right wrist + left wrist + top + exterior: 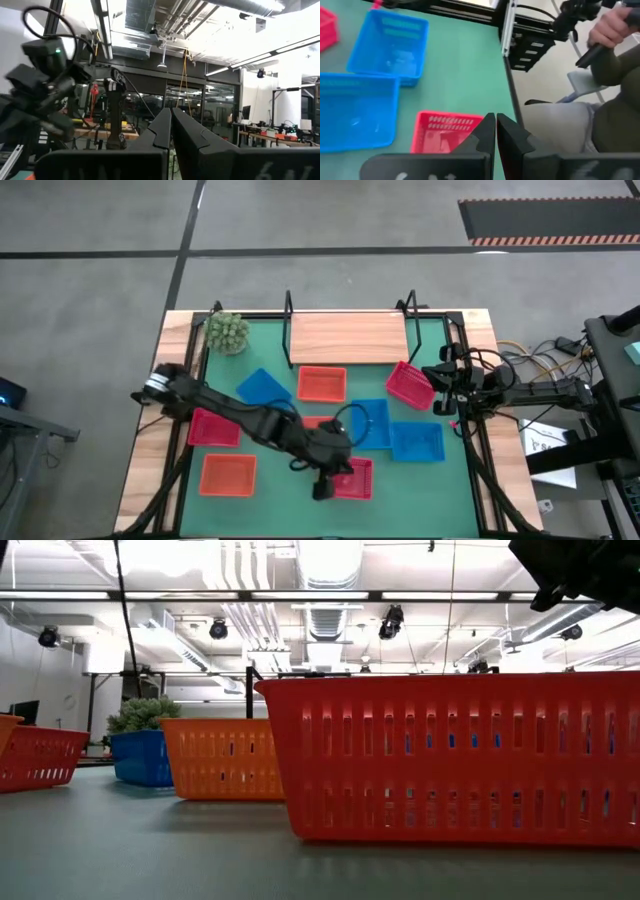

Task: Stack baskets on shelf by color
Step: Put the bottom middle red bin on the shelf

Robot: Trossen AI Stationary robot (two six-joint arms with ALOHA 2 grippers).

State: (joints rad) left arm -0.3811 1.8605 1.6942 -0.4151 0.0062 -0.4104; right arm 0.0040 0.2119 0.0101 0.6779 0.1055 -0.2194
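Note:
The shelf (348,338), a wooden board in black end frames, stands bare at the far edge of the green mat. Baskets lie scattered on the mat: blue (264,387), (368,423), (416,442); orange (321,384), (227,474); red (409,384), (213,427), (352,478). Another orange one (316,422) is half hidden under my left arm. My left gripper (326,486) (495,135) is shut and slants down well above the near red basket (445,137), by its left edge. My right gripper (447,380) (170,130) is shut, raised at the table's right edge.
A potted plant (227,332) stands at the mat's far left corner. A black rail (506,30) runs along the mat's right edge. Beyond the near edge sits a person (600,115), one hand (607,27) raised. Bare mat lies along the near edge.

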